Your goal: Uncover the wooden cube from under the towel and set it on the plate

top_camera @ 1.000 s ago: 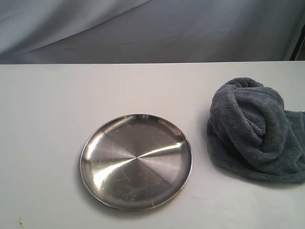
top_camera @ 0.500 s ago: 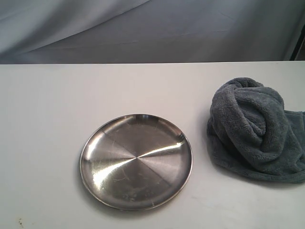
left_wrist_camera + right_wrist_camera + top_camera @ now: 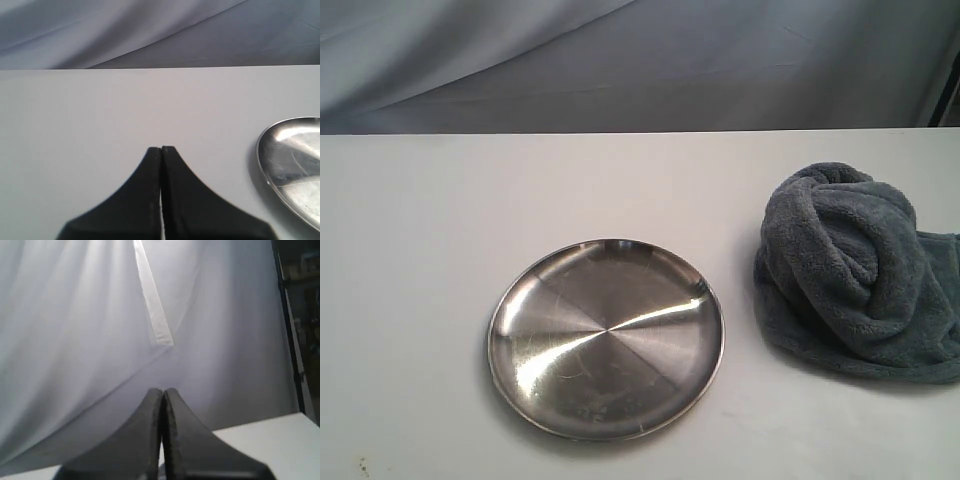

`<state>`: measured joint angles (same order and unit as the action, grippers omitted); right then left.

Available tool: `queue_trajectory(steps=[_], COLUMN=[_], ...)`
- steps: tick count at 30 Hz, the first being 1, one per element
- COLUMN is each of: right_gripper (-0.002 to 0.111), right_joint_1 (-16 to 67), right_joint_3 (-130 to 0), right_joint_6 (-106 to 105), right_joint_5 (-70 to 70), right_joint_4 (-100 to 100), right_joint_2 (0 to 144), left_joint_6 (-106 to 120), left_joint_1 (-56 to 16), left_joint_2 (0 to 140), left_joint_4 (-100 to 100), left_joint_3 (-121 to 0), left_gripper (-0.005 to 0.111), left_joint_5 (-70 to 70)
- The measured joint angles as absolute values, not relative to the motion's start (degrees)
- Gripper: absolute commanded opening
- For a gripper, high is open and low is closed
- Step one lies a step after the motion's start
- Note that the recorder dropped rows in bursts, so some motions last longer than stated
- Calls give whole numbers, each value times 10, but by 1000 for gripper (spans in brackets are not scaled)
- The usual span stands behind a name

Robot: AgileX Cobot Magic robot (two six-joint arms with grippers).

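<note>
A round shiny steel plate (image 3: 606, 338) lies on the white table, near the front middle of the exterior view. To its right sits the bunched dark blue-grey towel (image 3: 855, 270), reaching the right edge of that view. The wooden cube is hidden; no part of it shows. Neither arm appears in the exterior view. In the left wrist view my left gripper (image 3: 161, 148) is shut and empty above bare table, with the plate's rim (image 3: 262, 162) off to one side. My right gripper (image 3: 163, 390) is shut and empty, pointing toward the backdrop cloth.
The white table (image 3: 440, 220) ends at a straight far edge, with a grey-white draped cloth (image 3: 620, 60) behind it. A dark frame or stand (image 3: 292, 330) shows beside the cloth in the right wrist view.
</note>
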<state>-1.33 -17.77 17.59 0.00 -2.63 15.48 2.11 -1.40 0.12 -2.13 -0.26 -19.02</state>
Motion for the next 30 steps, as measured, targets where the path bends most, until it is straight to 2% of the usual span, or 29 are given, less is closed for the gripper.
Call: queue_trajectory(steps=[11, 19, 24, 30], right_gripper=[0, 0, 0, 0], right_joint_1=[-7, 103, 158, 166], right_joint_3=[-247, -299, -386, -485], right_joint_6=[154, 62, 19, -34], right_joint_5=[42, 21, 121, 259], right_joint_4=[-30, -55, -73, -75], right_joint_2=[305, 367, 435, 535], left_joint_6=[21, 21, 21, 21], left_joint_1=[-14, -14, -14, -14], left_joint_2=[1, 1, 1, 1], left_joint_4=[-21, -21, -21, -21], left_joint_3=[-3, -3, -3, -3], left_gripper=[1, 1, 1, 1], left_joint_5=[-190, -190, -190, -190])
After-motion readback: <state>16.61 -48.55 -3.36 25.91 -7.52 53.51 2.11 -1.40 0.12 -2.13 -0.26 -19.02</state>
